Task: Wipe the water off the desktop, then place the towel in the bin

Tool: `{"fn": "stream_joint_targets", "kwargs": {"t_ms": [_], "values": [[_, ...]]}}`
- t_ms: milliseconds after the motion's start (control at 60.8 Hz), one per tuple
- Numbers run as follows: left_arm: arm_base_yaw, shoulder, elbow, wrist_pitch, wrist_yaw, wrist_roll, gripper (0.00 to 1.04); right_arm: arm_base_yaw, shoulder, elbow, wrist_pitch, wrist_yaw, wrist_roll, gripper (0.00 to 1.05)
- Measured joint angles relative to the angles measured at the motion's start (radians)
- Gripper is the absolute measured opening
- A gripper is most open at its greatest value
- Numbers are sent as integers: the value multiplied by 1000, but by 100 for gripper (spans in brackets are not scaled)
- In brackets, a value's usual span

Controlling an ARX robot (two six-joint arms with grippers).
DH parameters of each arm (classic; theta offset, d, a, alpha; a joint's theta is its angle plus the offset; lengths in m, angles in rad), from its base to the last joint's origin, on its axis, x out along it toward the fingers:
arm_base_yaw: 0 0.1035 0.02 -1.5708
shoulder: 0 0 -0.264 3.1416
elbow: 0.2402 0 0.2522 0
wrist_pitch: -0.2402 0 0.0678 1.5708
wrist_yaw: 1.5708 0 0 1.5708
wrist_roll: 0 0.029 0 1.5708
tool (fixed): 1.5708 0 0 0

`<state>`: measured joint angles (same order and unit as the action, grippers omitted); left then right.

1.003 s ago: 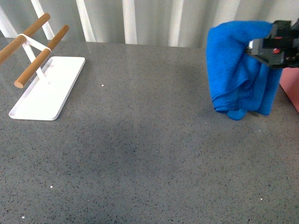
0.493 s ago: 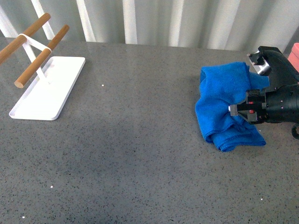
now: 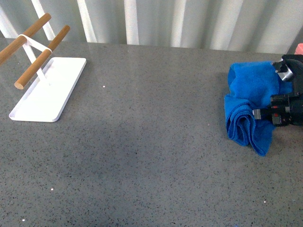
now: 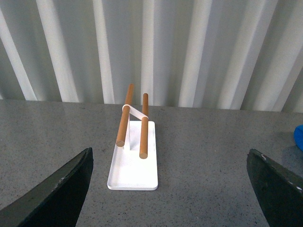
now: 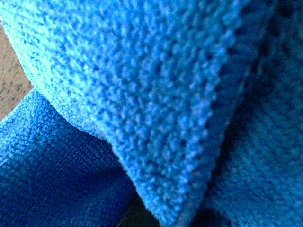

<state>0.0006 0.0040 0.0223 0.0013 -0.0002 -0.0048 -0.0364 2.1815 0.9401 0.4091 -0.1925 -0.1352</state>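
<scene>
Towel (image 3: 250,111) sits on the desk (image 3: 151,165) at the far right, bunched, lower part rolled into a thick fold, top part humped up vs. the right gripper (image 3: 272,112). That gripper is clamped into the cloth from the right side. The tips are buried in the pile, and the right wrist view is nothing but blue loops close up, so prob. a deep bite. Left gripper (image 4: 169,156) is spread wide, empty, hanging over the desk's left part.

Handling, as I judge it: light, v. soft, no stiffness. It'll sag, unroll and trail from any one pinch. Not slippery, since the fluffy pile gives grip, and not fragile. Heavier if it's soaked; can't tell wet from dry here. Best hold is through several layers at the fold, not one loose edge, so nothing drags.

Bin (image 3: 299,48) is only a pink sliver at the right edge, just behind the arm.

Count: 1 towel, 1 bin, 1 white tray (image 3: 28,111), 2 wooden rods (image 3: 42,56), 2 grippers. No puddle that I can make out.
</scene>
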Motion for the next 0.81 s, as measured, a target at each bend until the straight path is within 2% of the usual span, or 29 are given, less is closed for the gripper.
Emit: {"fn": "stream_joint_targets", "kwargs": {"t_ms": [329, 576, 806], "values": [[0, 0, 0, 0, 0, 0, 98, 45, 158, 344, -130, 17, -18, 3], [0, 0, 0, 0, 0, 0, 98, 191, 262, 550, -226, -30, -23, 3], [0, 0, 0, 0, 0, 0, 98, 341, 246, 507, -237, -78, -39, 3]]}}
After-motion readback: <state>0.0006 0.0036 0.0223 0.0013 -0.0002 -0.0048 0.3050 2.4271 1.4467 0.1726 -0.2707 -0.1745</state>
